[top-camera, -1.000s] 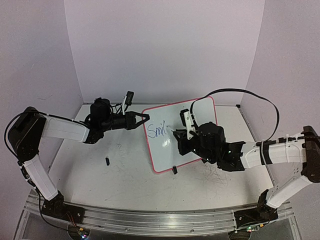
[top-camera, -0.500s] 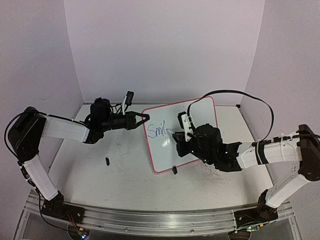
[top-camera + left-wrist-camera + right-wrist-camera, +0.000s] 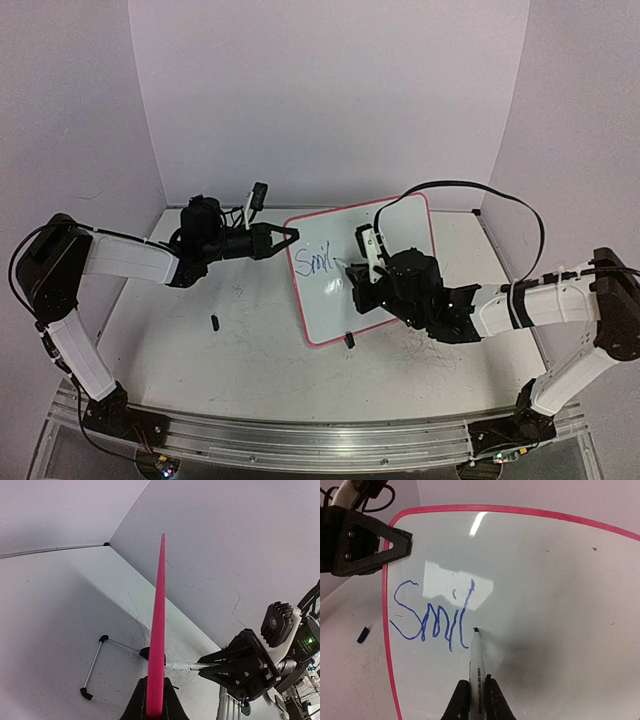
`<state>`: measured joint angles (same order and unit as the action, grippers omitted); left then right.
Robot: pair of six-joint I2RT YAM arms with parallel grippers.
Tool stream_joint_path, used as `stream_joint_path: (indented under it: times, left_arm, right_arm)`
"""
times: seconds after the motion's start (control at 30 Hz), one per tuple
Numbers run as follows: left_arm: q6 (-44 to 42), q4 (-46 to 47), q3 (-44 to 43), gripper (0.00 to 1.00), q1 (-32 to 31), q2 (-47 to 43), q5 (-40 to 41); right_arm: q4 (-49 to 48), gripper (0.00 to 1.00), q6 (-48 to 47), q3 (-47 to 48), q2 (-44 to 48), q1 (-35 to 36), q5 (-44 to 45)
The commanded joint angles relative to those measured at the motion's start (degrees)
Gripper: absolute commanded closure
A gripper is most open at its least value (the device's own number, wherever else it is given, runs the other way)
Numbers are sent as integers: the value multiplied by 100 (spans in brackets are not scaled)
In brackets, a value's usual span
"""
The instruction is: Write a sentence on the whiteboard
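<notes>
The small rectangular whiteboard (image 3: 560,580) with the pink-red rim is standing propped at a tilt on the scuffed white tabletop (image 3: 250,350), between the two arms, and it is serving as the reference for every position below. The thin blue handwritten sentence (image 3: 432,617) is running across the upper-left area of the board's face, close to its left rim, and is reading "Smil"; the face to the right of these letters is bare. The slim white-barrelled marker (image 3: 477,660) is pointing its dark tip at the face just to the right of the final "l", apparently touching, though contact cannot be confirmed. The right gripper (image 3: 476,689) is reaching in from below the lettering, its fingers clenched on the marker's barrel. The left gripper (image 3: 155,697) is gripping the board's left rim, its fingers clamped on the pink edge and steadying the board against writing pressure. A small dark object (image 3: 214,322), possibly the marker cap, is lying on the tabletop well off the board's left rim. The step in hand is judged to be the writing of the first word, with most of the sentence outstanding. The next move is calling for an "e" placed beside the "l", with light, even tip pressure, a level baseline, and the left grip holding firm.
</notes>
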<state>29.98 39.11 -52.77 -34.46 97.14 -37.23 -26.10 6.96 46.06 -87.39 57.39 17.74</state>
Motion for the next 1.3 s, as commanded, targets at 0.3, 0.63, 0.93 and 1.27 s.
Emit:
stream_joint_path:
  times: [0.3, 0.63, 0.93, 1.27]
  left_arm:
    - [-228, -296, -41, 100, -175, -19, -162]
    - [-229, -305, -41, 100, -175, -30, -163]
    - [-239, -304, -44, 100, -175, -20, -170]
    - [-231, -304, -44, 100, -175, -34, -170]
  right_arm:
    - [-193, 100, -16, 119, -60, -36, 371]
    - [-306, 100, -113, 247, -209, -34, 267]
    - [-290, 100, -136, 272, -246, -35, 131]
    - [-127, 100, -48, 206, -230, -25, -46]
